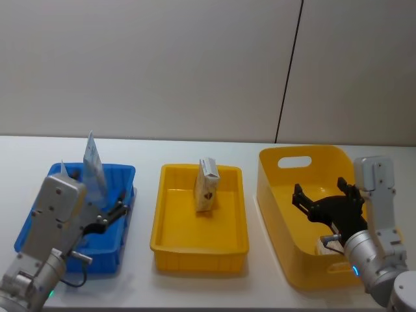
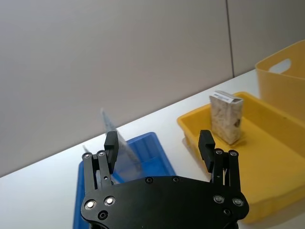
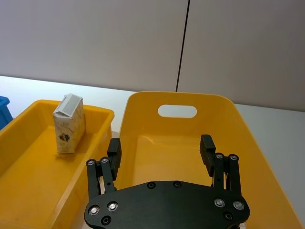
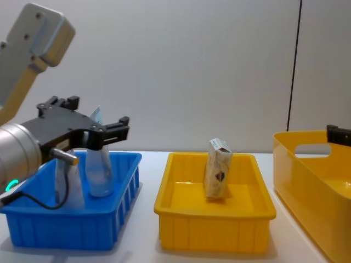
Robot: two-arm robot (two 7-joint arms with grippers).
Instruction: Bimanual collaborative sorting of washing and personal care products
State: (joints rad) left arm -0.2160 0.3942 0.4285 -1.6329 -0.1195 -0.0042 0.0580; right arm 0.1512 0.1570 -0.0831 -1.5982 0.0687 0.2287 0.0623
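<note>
Both sets of jaws apart, nothing held; left gripper [image 1: 117, 207] over blue bin [image 1: 125, 171], just beside two upright pale blue tubes [image 1: 94, 166]; right gripper [image 1: 319, 191] over deep yellow bin [image 1: 273, 198]; one beige carton [image 1: 207, 186] upright in shallow yellow tray [image 1: 201, 257] between bins.

The carton [image 1: 207, 186] was beige and marbled, with a dark emblem. The tubes [image 1: 95, 168] were pale blue, their bin [image 1: 107, 259] a deeper blue.
</note>
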